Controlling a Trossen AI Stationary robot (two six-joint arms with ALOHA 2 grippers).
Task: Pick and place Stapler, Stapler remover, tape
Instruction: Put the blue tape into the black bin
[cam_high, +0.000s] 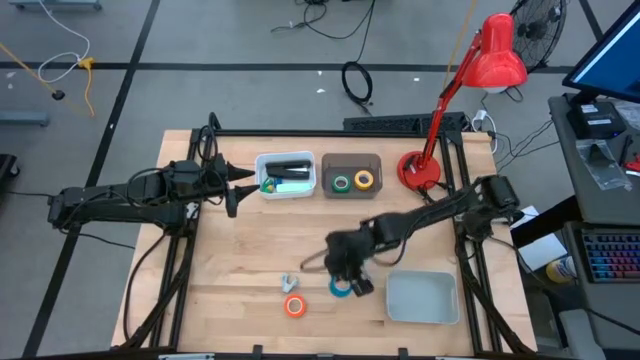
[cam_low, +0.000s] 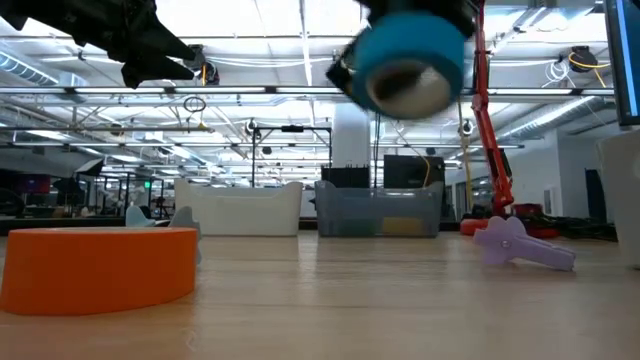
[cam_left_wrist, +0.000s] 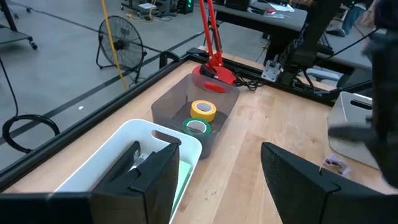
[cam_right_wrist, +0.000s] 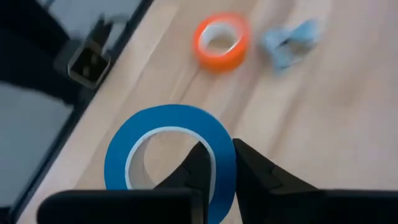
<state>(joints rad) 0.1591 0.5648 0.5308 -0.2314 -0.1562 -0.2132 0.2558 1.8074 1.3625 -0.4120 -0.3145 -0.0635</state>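
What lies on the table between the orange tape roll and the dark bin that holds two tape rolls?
Nothing: in the high view only bare wood lies between the orange tape roll and the dark bin. The pale stapler remover lies beside the roll, slightly off that line.

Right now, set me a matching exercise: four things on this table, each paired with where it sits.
1. blue tape roll
2. orange tape roll
3. yellow tape roll
4. red desk lamp

A. inside the grey translucent bin
B. lying flat on the wooden table
C. pinched by the right gripper
D. standing at the table's far right corner

Pairs: 1-C, 2-B, 3-A, 4-D
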